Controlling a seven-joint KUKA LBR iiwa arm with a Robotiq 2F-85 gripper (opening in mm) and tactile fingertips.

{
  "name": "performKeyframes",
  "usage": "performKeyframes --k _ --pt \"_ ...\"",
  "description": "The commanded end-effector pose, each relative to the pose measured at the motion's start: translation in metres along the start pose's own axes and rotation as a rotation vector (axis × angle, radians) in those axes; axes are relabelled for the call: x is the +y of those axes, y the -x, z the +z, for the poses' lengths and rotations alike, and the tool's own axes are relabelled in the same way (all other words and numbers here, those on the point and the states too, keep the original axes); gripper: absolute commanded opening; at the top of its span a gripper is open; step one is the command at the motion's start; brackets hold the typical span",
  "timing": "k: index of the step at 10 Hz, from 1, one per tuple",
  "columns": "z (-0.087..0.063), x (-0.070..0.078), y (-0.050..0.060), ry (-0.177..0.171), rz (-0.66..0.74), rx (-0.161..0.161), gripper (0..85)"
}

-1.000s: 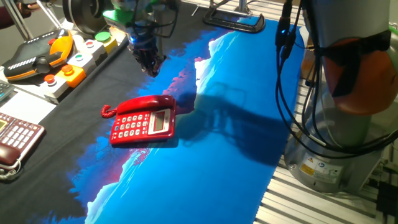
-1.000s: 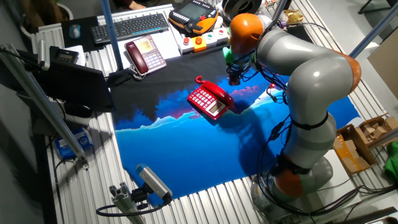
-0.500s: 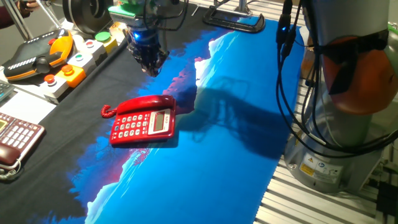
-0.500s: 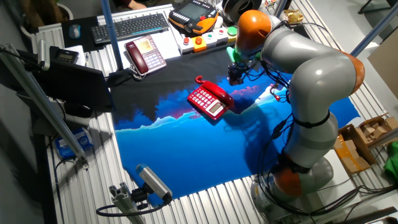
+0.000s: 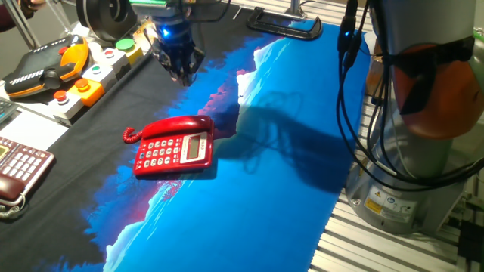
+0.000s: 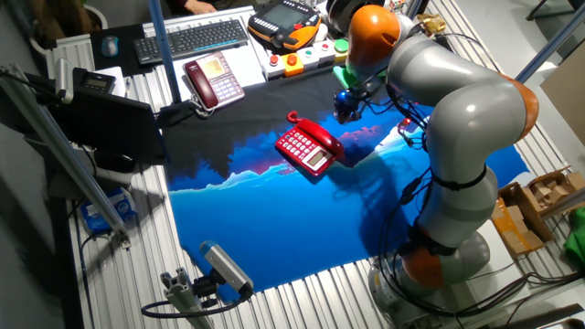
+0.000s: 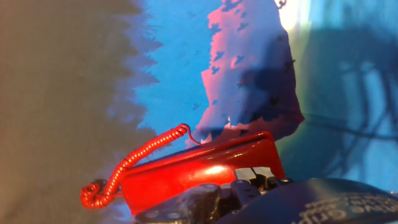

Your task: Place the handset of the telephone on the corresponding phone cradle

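— What is the tool [image 5: 180, 69] doing?

— It is hanging in the air above the dark part of the mat, well apart from the telephone [image 5: 173, 147] and carrying nothing. Its fingers are closed; in both fixed views it is a small dark shape, and the hand view shows only a dark blur of its body at the lower edge.

— And where is the handset [image 5: 178, 125] sitting?

— It is lying along the far edge of the red phone body, over the phone cradle [image 5: 198, 124], with its coiled cord [image 7: 122, 168] curling off one end onto the surface [image 5: 257, 196].

— So how far along is the job looking?

— Judging by that, the placing is appearing done; nothing is looking left except the arm clearing away.
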State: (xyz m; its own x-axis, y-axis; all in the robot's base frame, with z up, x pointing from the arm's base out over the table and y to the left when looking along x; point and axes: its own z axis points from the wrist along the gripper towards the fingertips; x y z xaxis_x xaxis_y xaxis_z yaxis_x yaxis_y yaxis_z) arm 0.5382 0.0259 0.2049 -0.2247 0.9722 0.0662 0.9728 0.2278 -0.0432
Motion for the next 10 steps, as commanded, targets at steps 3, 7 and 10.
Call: performKeyframes --k 3,7,10 --pt "-0.0070 -0.0005 0.0040 -0.013 -0.222 -0.011 0.7" --pt "-0.0095 -0.0053 0.0002 -0.046 -0.371 -0.045 0.7" --pt "-0.0094 -0.0056 0.0000 -0.047 -0.391 -0.019 0.7"
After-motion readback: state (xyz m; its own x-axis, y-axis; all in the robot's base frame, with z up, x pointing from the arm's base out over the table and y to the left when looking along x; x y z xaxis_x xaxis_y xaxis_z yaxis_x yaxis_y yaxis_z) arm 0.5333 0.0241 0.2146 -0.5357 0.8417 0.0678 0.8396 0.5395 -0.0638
